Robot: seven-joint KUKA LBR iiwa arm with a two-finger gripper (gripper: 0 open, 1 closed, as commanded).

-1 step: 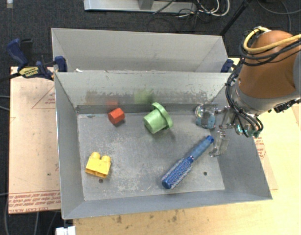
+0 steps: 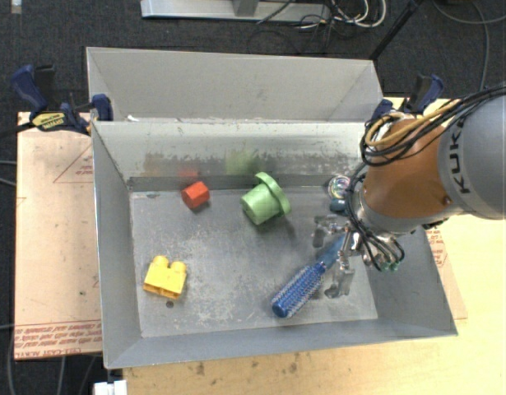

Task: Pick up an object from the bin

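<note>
My gripper (image 2: pixel 331 261) is low over the bin's floor at the right side, and it stands open. One metal finger (image 2: pixel 322 236) is on the far side and the other on the near side of the upper end of a blue brush (image 2: pixel 298 292). The brush lies slanted on the floor, its bristled head pointing toward the front left. A green spool-shaped piece (image 2: pixel 263 198) lies on its side behind and to the left of the gripper.
A small red cube (image 2: pixel 196 194) sits near the back wall at the left. A yellow toy brick (image 2: pixel 165 276) lies at the front left. The arm with its orange cover and cables hangs over the bin's right wall.
</note>
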